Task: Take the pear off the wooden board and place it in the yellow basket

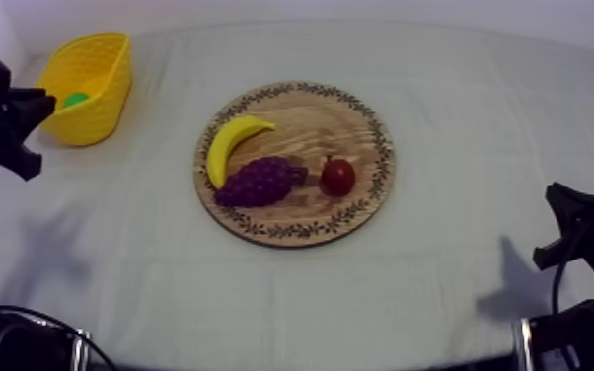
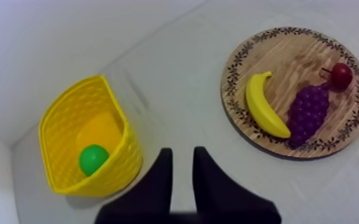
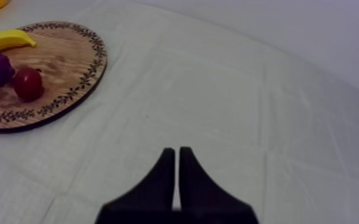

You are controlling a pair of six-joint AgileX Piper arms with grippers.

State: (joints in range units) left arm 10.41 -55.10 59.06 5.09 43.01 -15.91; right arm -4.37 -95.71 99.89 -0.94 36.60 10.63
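The green pear lies inside the yellow basket at the table's far left; the left wrist view shows the pear on the floor of the basket. My left gripper hangs just beside the basket, a little toward the table's front. In its own view the left gripper is open, nothing between its fingers. My right gripper sits low at the right side, away from the round wooden board. There the right gripper is shut on nothing, over bare cloth.
On the board lie a banana, a purple bunch of grapes and a small red fruit. Grey-white cloth stretches between the board and both arms. The table's far edge runs close behind the basket.
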